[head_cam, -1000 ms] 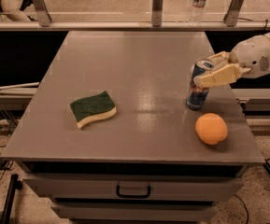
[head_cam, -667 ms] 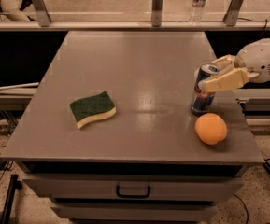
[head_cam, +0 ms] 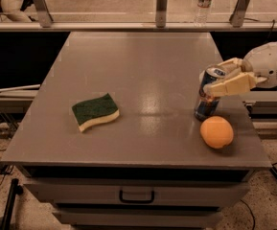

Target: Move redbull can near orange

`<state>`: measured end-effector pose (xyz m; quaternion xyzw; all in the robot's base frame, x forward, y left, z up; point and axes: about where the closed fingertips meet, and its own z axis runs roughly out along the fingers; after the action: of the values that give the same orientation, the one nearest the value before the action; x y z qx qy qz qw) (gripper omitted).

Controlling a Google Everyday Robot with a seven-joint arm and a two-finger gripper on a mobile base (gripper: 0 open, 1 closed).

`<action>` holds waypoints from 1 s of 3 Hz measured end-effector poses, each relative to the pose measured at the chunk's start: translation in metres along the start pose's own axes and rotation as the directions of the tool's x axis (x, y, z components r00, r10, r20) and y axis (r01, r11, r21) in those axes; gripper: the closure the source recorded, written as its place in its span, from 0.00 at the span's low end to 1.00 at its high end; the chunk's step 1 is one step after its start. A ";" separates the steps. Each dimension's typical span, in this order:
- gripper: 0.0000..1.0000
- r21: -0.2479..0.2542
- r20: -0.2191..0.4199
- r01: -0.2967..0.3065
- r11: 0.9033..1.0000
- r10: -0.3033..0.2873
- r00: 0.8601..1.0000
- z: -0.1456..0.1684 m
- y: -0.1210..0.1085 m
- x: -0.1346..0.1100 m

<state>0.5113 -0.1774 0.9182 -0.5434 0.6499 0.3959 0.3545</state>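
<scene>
The redbull can (head_cam: 208, 96), blue and silver with a silver top, stands at the right side of the grey table (head_cam: 143, 71), leaning slightly. The orange (head_cam: 216, 132) lies just in front and to the right of it, a small gap apart. My gripper (head_cam: 215, 78) reaches in from the right with its cream fingers (head_cam: 230, 86) on both sides of the can's upper part, partly open. The white arm housing (head_cam: 271, 63) is at the right edge.
A green and yellow sponge (head_cam: 95, 111) lies on the table's left half. A clear water bottle (head_cam: 203, 4) stands behind the table past a rail. A drawer handle (head_cam: 136, 195) is below the front edge. The can and orange are near the table's right edge.
My gripper and the can have moved a little to the right and toward the front, closer to the orange. The orange and the sponge have not moved.
</scene>
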 end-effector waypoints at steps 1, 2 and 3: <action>0.52 0.003 0.002 0.001 1.000 -0.001 1.000 0.002 -0.002 -0.001; 0.29 0.006 0.005 0.002 1.000 -0.002 1.000 0.005 -0.004 -0.003; 0.05 0.008 0.007 0.003 1.000 -0.003 1.000 0.007 -0.006 -0.004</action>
<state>0.5182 -0.1702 0.9179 -0.5416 0.6494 0.3946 0.3596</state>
